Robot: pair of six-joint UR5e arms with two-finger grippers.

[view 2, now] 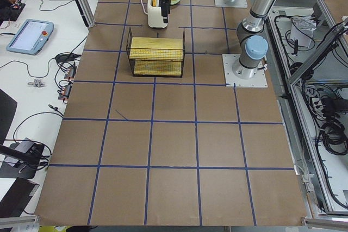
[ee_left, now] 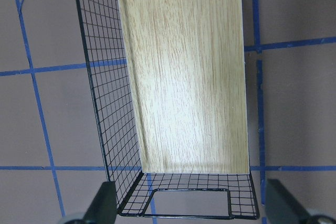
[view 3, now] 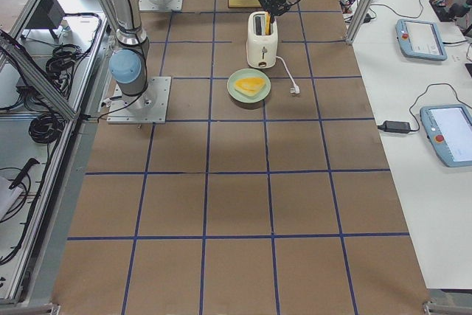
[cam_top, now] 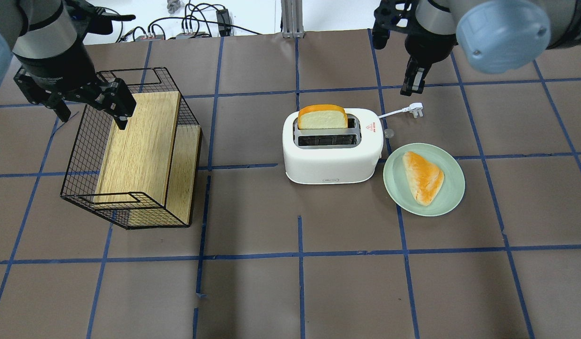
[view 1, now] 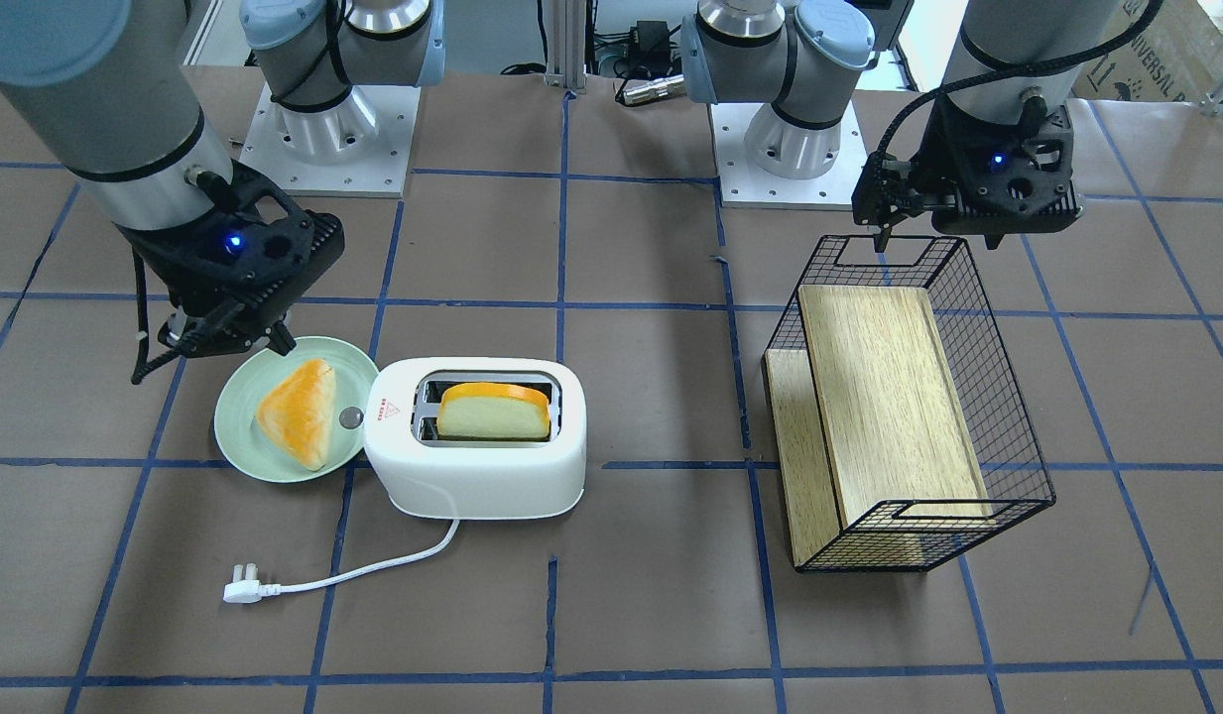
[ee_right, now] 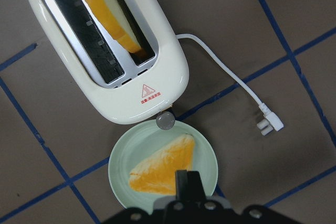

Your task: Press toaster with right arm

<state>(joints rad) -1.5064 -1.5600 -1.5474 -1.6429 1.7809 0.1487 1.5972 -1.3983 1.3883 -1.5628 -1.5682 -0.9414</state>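
On the taped tabletop: toaster untouched, right gripper closed above the plate.

Brown sheeting covers the table (cam_top: 271, 292), ruled into squares by blue tape lines (cam_top: 299, 254). The toaster (cam_top: 332, 155) stands between the robot's edge and the operators' edge, well away from any corner, with a bread slice (cam_top: 322, 117) upright in one slot and its plug (cam_top: 416, 109) lying loose. Just beside its lever knob (ee_right: 165, 120) sits a green plate (cam_top: 453, 188) bearing a triangular pastry (cam_top: 424, 176). The right gripper (cam_top: 410, 87) hangs over that plate, fingers together, apart from the toaster. The left gripper (cam_top: 92, 117), fingers spread, hovers over one end of a tilted wire basket (cam_top: 83, 155) holding a wooden board (cam_top: 139, 141). White benches (view 3: 435, 145) with handheld screens (view 3: 420, 38) line the operators' edge.
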